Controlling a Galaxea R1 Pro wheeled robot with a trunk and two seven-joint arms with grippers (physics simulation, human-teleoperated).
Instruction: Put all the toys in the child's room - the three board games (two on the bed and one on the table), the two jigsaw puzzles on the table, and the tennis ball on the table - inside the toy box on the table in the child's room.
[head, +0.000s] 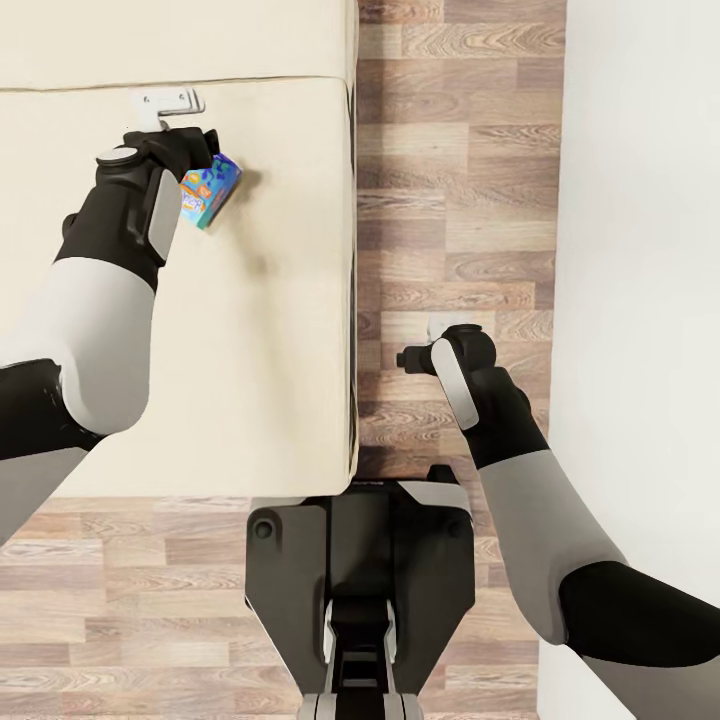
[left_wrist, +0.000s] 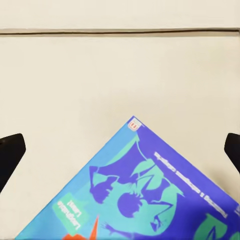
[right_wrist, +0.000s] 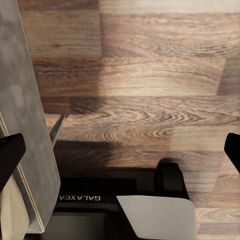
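A board game (head: 212, 188), a blue and teal printed box with an orange patch, lies on the beige bed (head: 250, 330) near its far part. My left gripper (head: 185, 160) hangs right over it and hides part of it. In the left wrist view the box (left_wrist: 145, 190) points one corner away between the two dark fingertips (left_wrist: 10, 155), which stand far apart and clear of it, so this gripper is open. My right gripper (head: 440, 345) hovers over the wooden floor beside the bed, open and empty (right_wrist: 120, 155).
The bed's right edge (head: 352, 300) runs beside a strip of wooden floor (head: 450, 150), closed off by a white wall (head: 640, 200). My own base (head: 360, 570) stands at the foot of the bed. The bed's grey side (right_wrist: 25, 125) is near the right gripper.
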